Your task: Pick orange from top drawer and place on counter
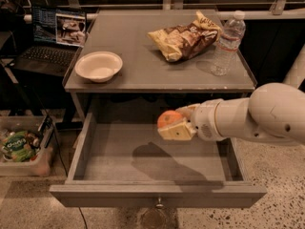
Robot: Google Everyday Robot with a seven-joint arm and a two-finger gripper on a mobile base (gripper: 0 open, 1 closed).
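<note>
While the pincer (175, 127) was clamped on the orange (166, 119), it hung over the open top drawer (109, 152), raised off the drawer floor and just below the worktop's (138, 56) front edge, right of middle. Its shadow lay on the drawer bottom. The arm reached in from the right. On the worktop, a white bowl (98, 66) sat near the front-left corner and a chip bag (183, 37) toward the back edge. A water bottle (228, 42) stood upright by the right edge, beside the bag. An open laptop (52, 37) sat off the left edge.
</note>
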